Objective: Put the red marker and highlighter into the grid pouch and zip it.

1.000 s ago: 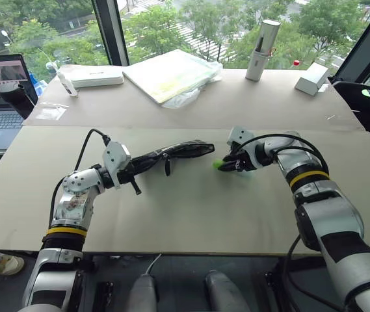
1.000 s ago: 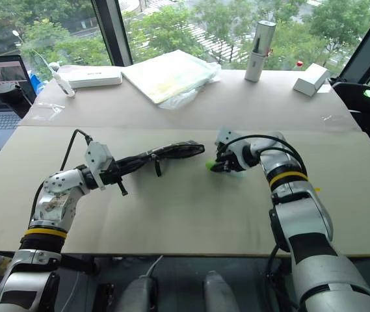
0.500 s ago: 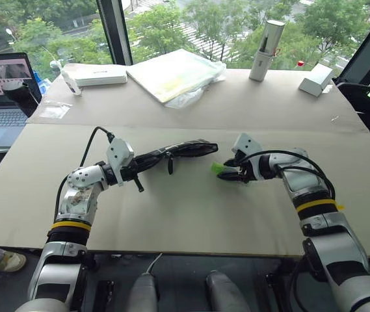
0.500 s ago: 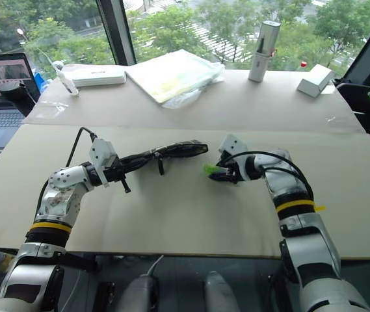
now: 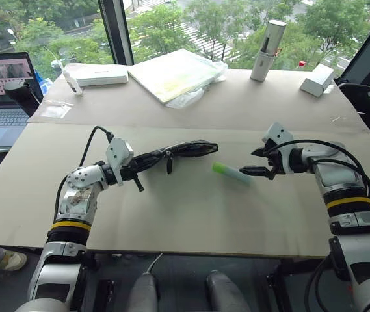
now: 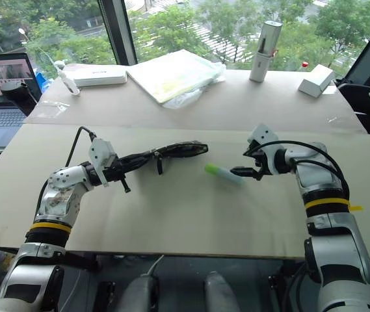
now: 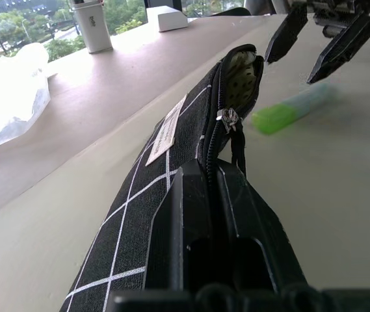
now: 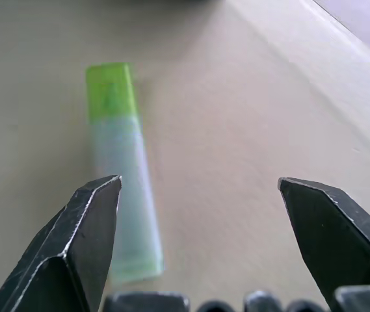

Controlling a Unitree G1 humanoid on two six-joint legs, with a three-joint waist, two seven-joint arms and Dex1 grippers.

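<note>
The grid pouch [image 5: 175, 152] is black with white lines and hangs level just above the table. My left gripper [image 5: 129, 170] is shut on its near end. Its far end gapes open by the zipper pull [image 7: 227, 119]. The highlighter [image 5: 231, 173], pale with a bright green end, lies flat on the table just right of the pouch mouth. My right gripper [image 5: 256, 162] hovers open right of the highlighter, and its fingertips [image 8: 80, 240] straddle the pen's near end without touching it. The red marker is out of view.
At the table's far side stand a laptop [image 5: 1, 91], a white box [image 5: 99, 75], a plastic-wrapped pad [image 5: 175, 73], a tall cylinder [image 5: 266, 40] and a small white box [image 5: 317, 79]. A seam [image 5: 237, 129] crosses the tabletop behind the pouch.
My right gripper opened and let the highlighter go onto the table, then drew back to the right. The left gripper and the pouch have not moved.
</note>
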